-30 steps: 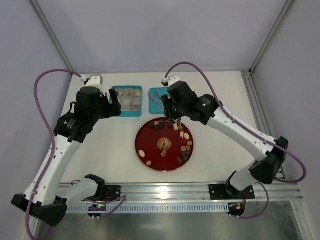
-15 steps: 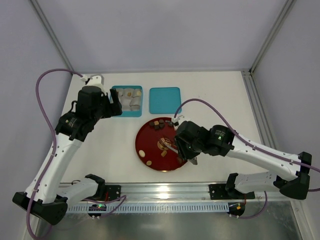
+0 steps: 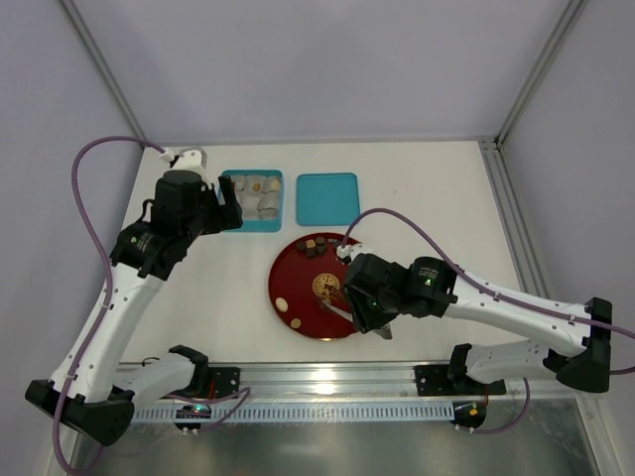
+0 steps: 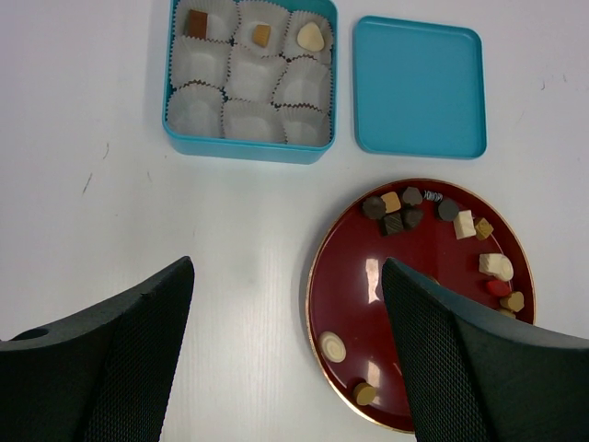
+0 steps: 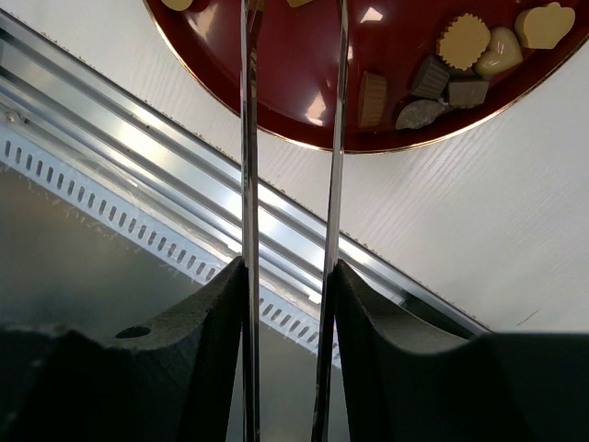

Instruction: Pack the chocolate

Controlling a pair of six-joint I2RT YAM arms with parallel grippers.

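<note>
- Chocolate (image 4: 402,219) in bite-size pieces, dark brown, tan and creamy white, lies mostly along the upper and right rim of the red plate (image 4: 345,304). One cream and one tan piece sit apart near its lower left edge.
- The left wrist view looks into the teal box (image 4: 248,152) at the upper left. It holds nine white paper cups (image 4: 250,78), and the three in the top row each have one piece.
- Its teal lid (image 4: 419,87) lies just right of it on the white counter (image 4: 92,212).
- Seen from above, the right arm hides the plate's right half; the gold emblem (image 3: 325,287) shows.
- The right wrist view shows shapes: a ridged round and a heart, upper right.
- The left gripper (image 4: 283,276) is spread wide and empty.
- The right gripper (image 5: 293,37) has thin blades apart, tips cut off; I cannot tell if it grips anything.
</note>
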